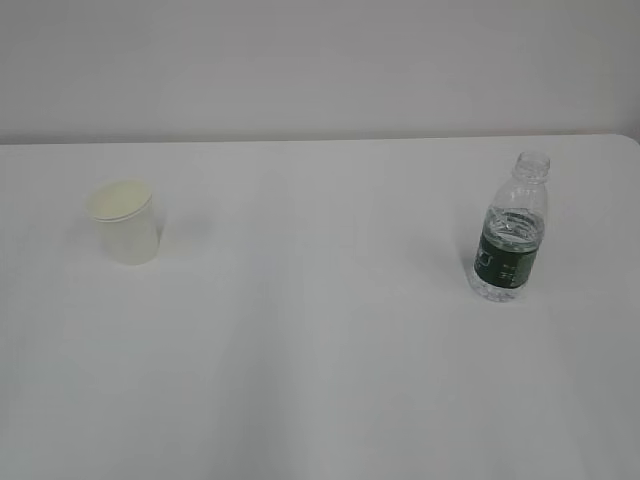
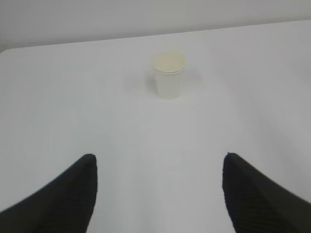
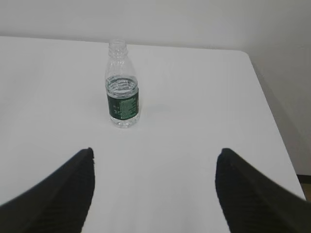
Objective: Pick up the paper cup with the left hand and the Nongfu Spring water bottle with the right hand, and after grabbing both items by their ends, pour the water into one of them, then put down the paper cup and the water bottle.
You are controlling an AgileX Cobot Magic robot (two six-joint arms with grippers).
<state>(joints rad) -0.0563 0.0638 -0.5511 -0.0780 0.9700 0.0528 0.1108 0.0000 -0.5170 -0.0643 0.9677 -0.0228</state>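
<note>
On the table (image 1: 320, 380): two task things are seen upright and well apart, neither touched.
Paper cup (image 1: 125, 220): placed at 9 o'clock on the tabletop in the exterior view, rim up.
Nongfu Spring water bottle (image 1: 512, 232): placed at 3 o'clock, neck up and capless, with the water (image 3: 121, 86) judged to reach about the label's top edge.
Left hand (image 2: 158, 194): fingers are held spread wide and empty; the cup (image 2: 169, 74) is seen at 12 o'clock from the gap, well apart.
Right hand (image 3: 155, 191): fingers are spread wide, nothing pinched; the bottle (image 3: 122, 85) lies at about 11 o'clock, well apart.
Long axes: both vertical, so side approaches are judged suitable.
Nearer arm: left for cup, right for bottle.
Hidden: both arms are absent from the exterior view; only fingertips are shown at the wrists.
</note>
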